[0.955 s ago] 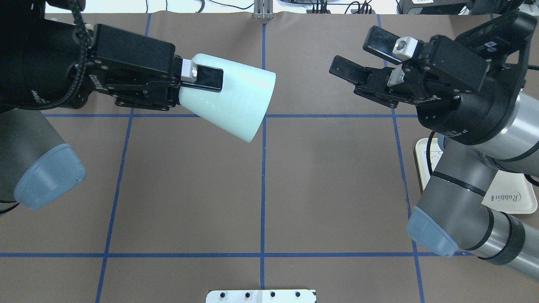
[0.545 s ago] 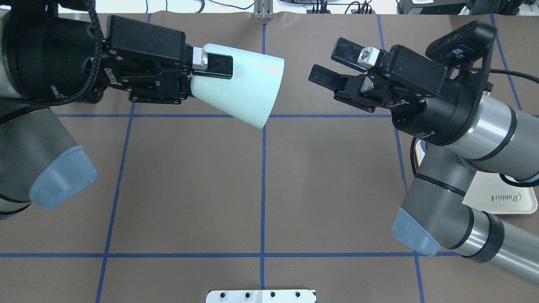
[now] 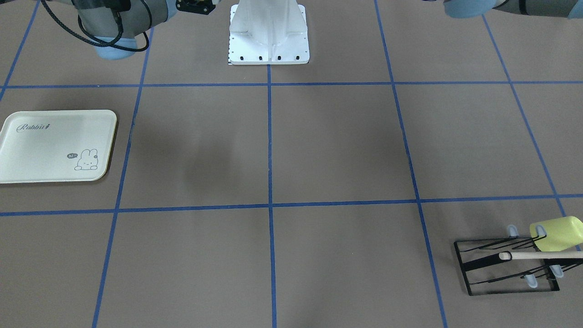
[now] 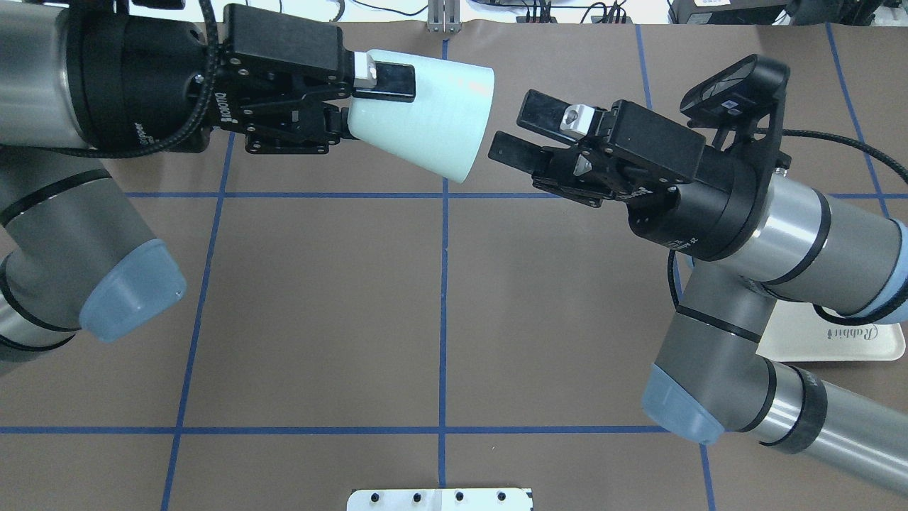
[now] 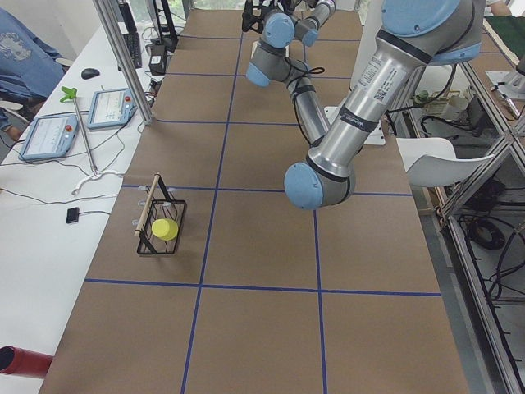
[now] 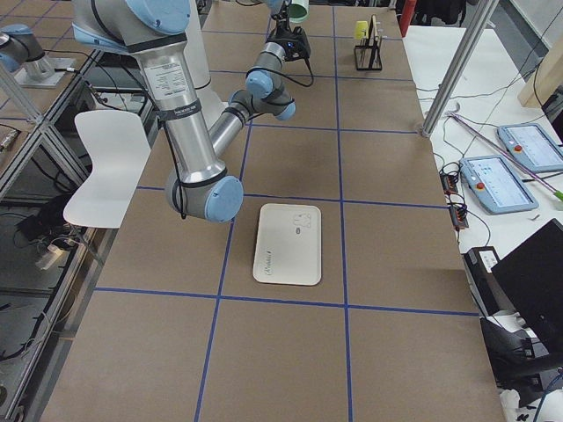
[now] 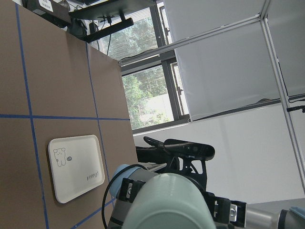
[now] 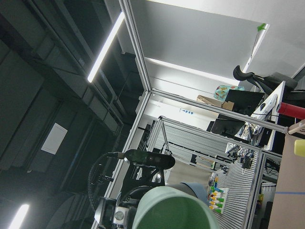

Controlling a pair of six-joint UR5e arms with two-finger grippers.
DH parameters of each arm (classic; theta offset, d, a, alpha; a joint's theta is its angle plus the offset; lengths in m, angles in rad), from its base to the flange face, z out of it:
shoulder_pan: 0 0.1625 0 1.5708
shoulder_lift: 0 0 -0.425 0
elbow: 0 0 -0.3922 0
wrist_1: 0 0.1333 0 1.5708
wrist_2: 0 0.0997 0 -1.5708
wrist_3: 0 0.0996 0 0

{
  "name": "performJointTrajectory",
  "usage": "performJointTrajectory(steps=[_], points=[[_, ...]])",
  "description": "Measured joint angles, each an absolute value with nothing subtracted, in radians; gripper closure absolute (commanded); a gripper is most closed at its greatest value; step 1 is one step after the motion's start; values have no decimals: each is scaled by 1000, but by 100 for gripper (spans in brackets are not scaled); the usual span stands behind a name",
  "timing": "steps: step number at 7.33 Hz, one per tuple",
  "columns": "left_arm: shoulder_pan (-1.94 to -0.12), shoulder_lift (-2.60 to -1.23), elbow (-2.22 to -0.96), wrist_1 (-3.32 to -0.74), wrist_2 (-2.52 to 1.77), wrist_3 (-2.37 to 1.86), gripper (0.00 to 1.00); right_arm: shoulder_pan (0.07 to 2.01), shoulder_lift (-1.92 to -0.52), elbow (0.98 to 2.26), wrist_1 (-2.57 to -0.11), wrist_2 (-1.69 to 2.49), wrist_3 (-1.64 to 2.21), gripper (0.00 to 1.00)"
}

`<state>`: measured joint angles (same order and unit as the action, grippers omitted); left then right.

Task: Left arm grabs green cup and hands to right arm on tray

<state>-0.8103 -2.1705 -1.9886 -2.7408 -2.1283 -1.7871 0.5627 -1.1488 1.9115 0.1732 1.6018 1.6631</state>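
Note:
My left gripper (image 4: 383, 99) is shut on the narrow base end of the pale mint green cup (image 4: 433, 121) and holds it on its side high above the table, mouth pointing right. My right gripper (image 4: 521, 131) is open, its fingertips just right of the cup's rim, apart from it. The cup fills the bottom of the left wrist view (image 7: 167, 200), and its open mouth shows in the right wrist view (image 8: 174, 210). The cream tray (image 3: 54, 146) lies flat on the robot's right side, partly under the right arm in the overhead view (image 4: 851, 341).
A black wire rack (image 3: 505, 264) with a yellow-green cup (image 3: 555, 233) and a wooden stick stands at the table's far left corner. The white robot base plate (image 3: 268, 36) sits at the near middle edge. Blue tape lines cross the brown table.
The left gripper has carried the cup right and towards the far edge. The right gripper, still open, has moved left until its fingertips are close to the cup's mouth.

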Motion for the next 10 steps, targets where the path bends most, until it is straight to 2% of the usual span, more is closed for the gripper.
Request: performJointTrajectory(steps=[10], points=[[-798,-2171,-1981,-2736,-2126,-1787,100,556,-1117,1925,146,1578,1663,8]])
